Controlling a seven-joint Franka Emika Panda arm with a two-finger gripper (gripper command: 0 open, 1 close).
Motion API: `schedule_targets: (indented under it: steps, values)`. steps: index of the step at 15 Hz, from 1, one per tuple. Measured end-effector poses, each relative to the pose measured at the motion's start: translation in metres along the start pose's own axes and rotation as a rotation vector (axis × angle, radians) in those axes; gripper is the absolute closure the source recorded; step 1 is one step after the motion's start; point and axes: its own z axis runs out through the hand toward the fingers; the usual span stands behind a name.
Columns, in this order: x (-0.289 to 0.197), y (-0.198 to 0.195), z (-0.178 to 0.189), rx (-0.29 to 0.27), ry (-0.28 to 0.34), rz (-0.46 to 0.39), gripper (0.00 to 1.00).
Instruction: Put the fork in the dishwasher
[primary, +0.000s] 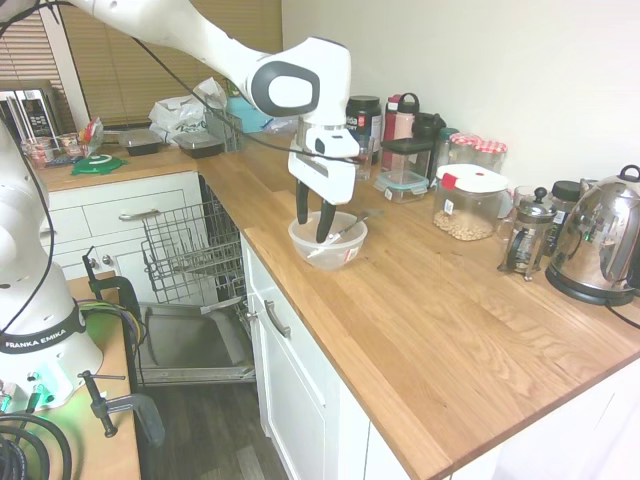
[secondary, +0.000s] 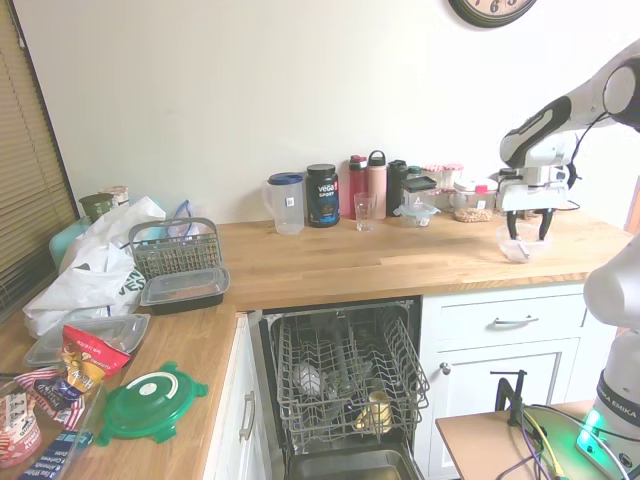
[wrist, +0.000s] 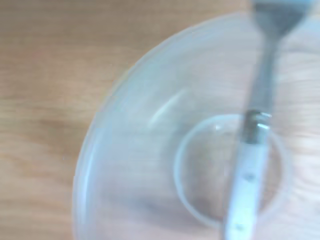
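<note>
The fork (primary: 338, 237) lies slanted in a clear bowl (primary: 328, 243) on the wooden surface (primary: 440, 320), its tines poking over the far rim and its pale handle down in the base, as the wrist view (wrist: 252, 145) shows. The end effector (primary: 314, 222) hangs over the bowl with its fingers spread, tips dipping inside the rim and pinching nothing.

The main risk is the bowl. It looks light and loose, so a finger catching the rim or wall as the fingers close would likely tip or slide it, and the fork could roll out. The fork's slant also leaves little flat metal to pinch; a grip taken off-centre may let it swing or slip during the carry.

The dishwasher (secondary: 345, 385) stands open well apart from the bowl, under the same stretch of the surface, with its rack (primary: 190, 250) pulled out. Some items already sit in the rack (secondary: 340, 375), so a free slot must be chosen.

Behind the bowl stand jars (primary: 468, 200), bottles (primary: 400, 125), a French press (primary: 527, 235) and a kettle (primary: 600, 240); these sit away from the route to the rack. That route, along the front edge, looks open.
</note>
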Motion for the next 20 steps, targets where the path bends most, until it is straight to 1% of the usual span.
schedule_targets:
  steps: [1, 5, 7, 12, 20]
  values:
    - [0.0, -0.005, 0.008, -0.006, -0.007, -0.004, 1.0]
    - [0.007, -0.028, 0.016, 0.043, 0.095, 0.042, 1.0]
    - [0.006, -0.03, 0.017, 0.05, 0.122, 0.059, 1.0]
    - [0.011, -0.025, 0.016, 0.055, 0.129, 0.081, 1.0]
    - [0.014, -0.023, 0.018, 0.052, 0.127, 0.087, 1.0]
